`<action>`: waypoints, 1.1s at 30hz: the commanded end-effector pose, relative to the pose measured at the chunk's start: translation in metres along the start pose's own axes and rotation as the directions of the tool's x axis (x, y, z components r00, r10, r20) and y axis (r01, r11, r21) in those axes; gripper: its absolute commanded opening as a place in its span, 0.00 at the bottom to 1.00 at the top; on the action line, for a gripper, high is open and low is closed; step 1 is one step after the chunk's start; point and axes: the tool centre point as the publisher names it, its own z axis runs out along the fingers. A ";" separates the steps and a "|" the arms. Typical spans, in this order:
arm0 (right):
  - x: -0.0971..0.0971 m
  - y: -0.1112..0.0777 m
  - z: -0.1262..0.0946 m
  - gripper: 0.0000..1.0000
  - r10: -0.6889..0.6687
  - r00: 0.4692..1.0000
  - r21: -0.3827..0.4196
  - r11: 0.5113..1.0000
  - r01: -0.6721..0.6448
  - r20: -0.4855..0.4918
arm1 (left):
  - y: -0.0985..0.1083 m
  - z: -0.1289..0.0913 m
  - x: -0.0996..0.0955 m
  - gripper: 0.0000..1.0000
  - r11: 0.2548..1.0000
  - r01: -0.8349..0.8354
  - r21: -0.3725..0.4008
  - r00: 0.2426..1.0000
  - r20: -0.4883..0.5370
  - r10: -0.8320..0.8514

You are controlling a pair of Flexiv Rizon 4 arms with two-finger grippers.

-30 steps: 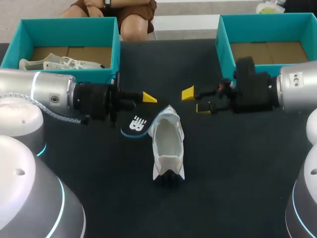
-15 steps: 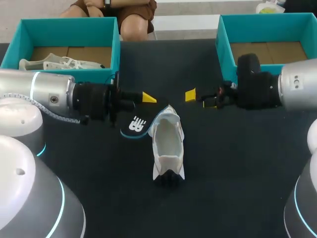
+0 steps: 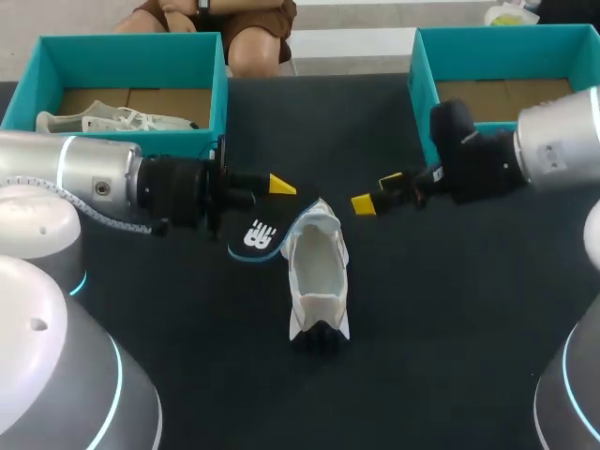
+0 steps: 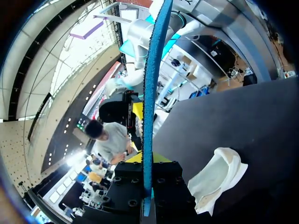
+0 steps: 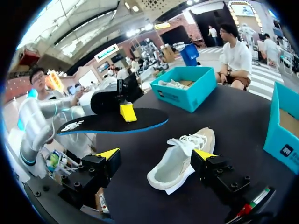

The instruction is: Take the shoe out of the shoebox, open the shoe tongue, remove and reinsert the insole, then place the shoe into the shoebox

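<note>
Left shoebox (image 3: 217, 89) (spare shoe (image 3: 122, 120) inside) stands beyond insole (image 3: 255, 236).

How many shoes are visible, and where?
2: a white shoe lying on the table; a second shoe in the left shoebox. Box walls may hide others.

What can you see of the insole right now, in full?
The insole is out of the shoe, thin and flat, black on top with a white logo near one end and a blue edge. The left gripper clamps it mid-length, one yellow finger on top, holding it roughly level above the table, beside the shoe, apart from it.
</note>
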 end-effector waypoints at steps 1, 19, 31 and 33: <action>-0.002 0.010 0.001 1.00 -0.094 0.995 0.115 0.989 0.095 -0.017 | -0.001 0.000 0.000 0.00 1.000 0.000 -0.002 1.000 -0.001 0.000; -0.017 -0.026 -0.001 1.00 -0.569 0.822 0.241 0.800 0.550 0.011 | -0.001 0.000 0.000 0.00 1.000 0.000 -0.002 1.000 -0.001 0.000; -0.017 -0.026 -0.001 1.00 -0.569 0.822 0.241 0.800 0.550 0.011 | -0.001 0.000 0.000 0.00 1.000 0.000 -0.002 1.000 -0.001 0.000; -0.017 -0.026 -0.001 1.00 -0.569 0.822 0.241 0.800 0.550 0.011 | -0.001 0.000 0.000 0.00 1.000 0.000 -0.002 1.000 -0.001 0.000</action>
